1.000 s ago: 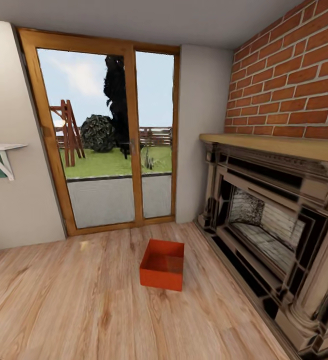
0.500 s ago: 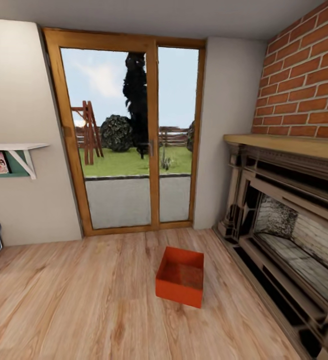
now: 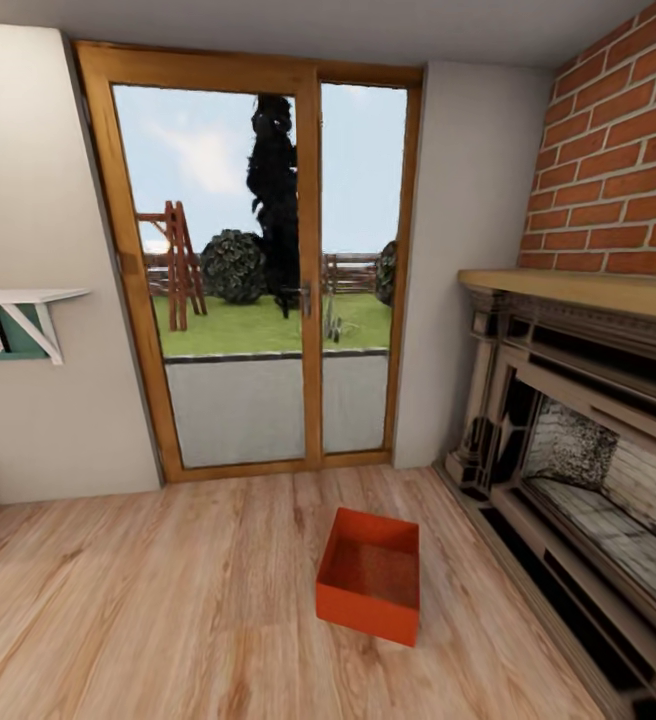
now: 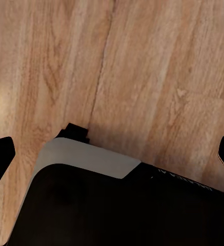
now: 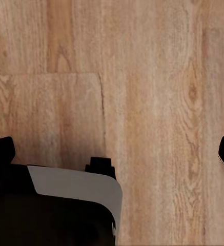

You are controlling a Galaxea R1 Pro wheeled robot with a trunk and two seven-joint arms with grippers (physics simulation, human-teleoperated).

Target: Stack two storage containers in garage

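storage container point(image 3: 369, 589) sitting empty on living room wood floor, near the fireplace point(image 3: 578, 470) | looking light, stiff, thin-walled, so I'd be grabbing the rim | both end effectors hanging wide open over bare planks, holding nothing

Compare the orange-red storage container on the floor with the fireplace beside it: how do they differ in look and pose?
The storage container is a small, plain, orange-red open box, while the fireplace is large, dark and ornately moulded. The storage container lies loose on the wood-plank floor, turned slightly askew; the fireplace stands fixed against the red-brick wall. The storage container opens upward; the fireplace opens sideways into the room. Both look empty.
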